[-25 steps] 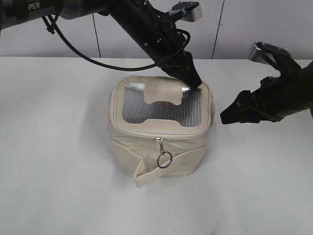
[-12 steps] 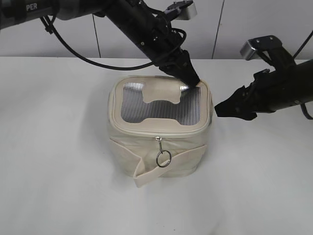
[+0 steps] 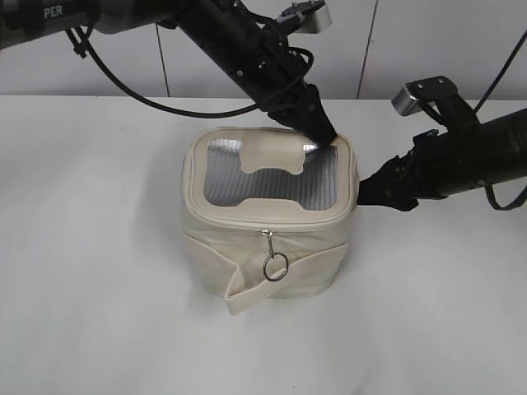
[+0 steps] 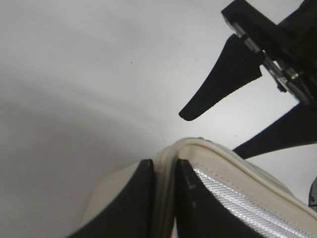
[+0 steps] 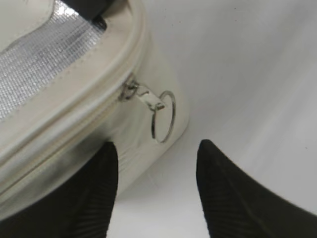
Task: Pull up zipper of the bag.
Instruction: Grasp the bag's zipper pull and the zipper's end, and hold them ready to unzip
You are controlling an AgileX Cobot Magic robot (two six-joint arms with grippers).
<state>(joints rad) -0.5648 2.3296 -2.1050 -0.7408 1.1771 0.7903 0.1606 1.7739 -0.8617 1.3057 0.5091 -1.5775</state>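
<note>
The cream bag (image 3: 247, 263) stands mid-table, its lid with grey ribbed panels (image 3: 272, 177) facing up. The cream zipper (image 3: 239, 220) runs round the lid's rim. One silver slider with a ring pull (image 3: 275, 265) hangs at the bag's front. A second slider with ring pull (image 5: 161, 115) hangs at the bag's right side. My left gripper (image 3: 324, 134) is shut on the lid's rim (image 4: 166, 173) at the back right corner. My right gripper (image 3: 369, 195) is open beside the bag's right side, its fingers (image 5: 156, 163) just below the second ring pull, not touching it.
The white table (image 3: 99, 313) spreads round the bag. A pale panelled wall (image 3: 395, 41) stands behind. A black cable (image 3: 123, 82) hangs from the left arm above the table's back left.
My right gripper has moved left and slightly down towards the bag's right side. The left gripper stays clamped on the lid's back right corner. The bag has not moved.
</note>
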